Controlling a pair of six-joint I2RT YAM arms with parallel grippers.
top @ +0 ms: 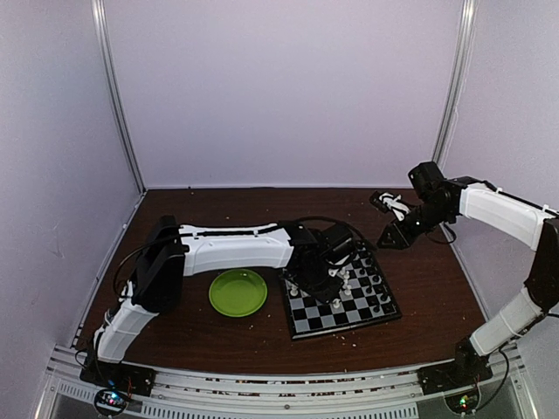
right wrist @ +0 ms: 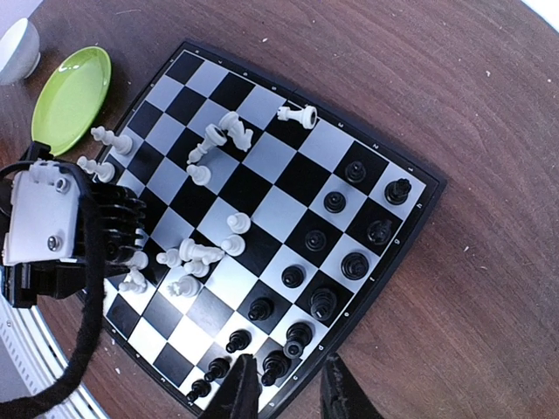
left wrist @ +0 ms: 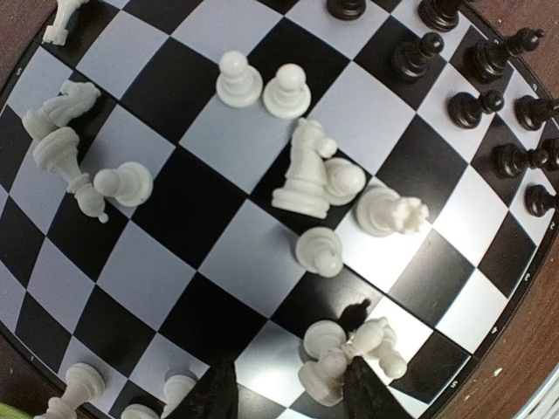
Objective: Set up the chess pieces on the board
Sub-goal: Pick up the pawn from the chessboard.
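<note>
The board [top: 314, 316] lies right of centre and also shows in the left wrist view [left wrist: 201, 201] and the right wrist view [right wrist: 266, 157]. Black chess pieces [right wrist: 323, 301] stand in two rows along its right side. White chess pieces [right wrist: 196, 253] are scattered on the left half, some upright, some lying down. My left gripper [top: 336, 284] is open low over the board. Its fingers [left wrist: 362, 393] sit beside a cluster of white pieces [left wrist: 345, 358], some of them toppled. A white knight [left wrist: 304, 170] lies on its side ahead. My right gripper [right wrist: 288, 397] is open and empty, high over the board's black-side edge.
A round green plate [top: 238, 291] sits just left of the board and also shows in the right wrist view [right wrist: 72, 92]. Pale crumbs dot the brown table [top: 419, 288]. The left arm [top: 236, 244] stretches across the table's middle. Walls close in on three sides.
</note>
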